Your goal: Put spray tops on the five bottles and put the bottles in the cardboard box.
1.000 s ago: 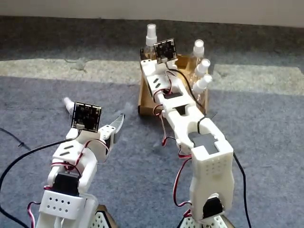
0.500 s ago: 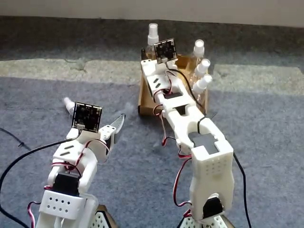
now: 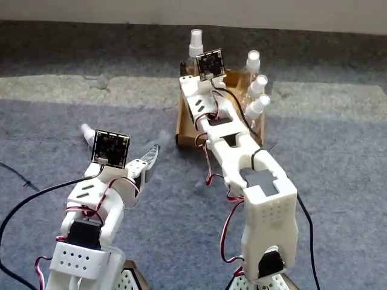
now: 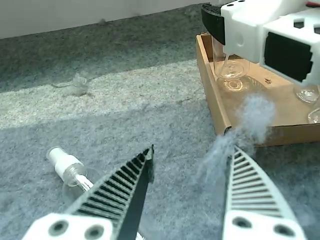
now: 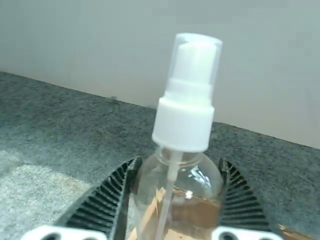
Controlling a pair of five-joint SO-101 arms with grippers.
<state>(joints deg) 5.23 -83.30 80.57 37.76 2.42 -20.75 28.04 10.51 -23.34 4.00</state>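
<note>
Four capped bottles (image 3: 260, 84) upright in cardboard box (image 3: 179, 124); fifth bottle (image 4: 67, 170) lies outside.

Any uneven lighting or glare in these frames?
High view: a bright band of light crosses the carpet on both sides of the cardboard box. Left wrist view: the same band lies beyond the lying bottle. Right wrist view: small glints on the bottle between the fingers.

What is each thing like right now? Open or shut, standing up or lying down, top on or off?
left gripper: open, empty.
right gripper: part open around a bottle.
that bottle: upright in the cardboard box, spray top on.
three other bottles: standing in the box, tops on.
fifth bottle: lying on the carpet, top on.
</note>
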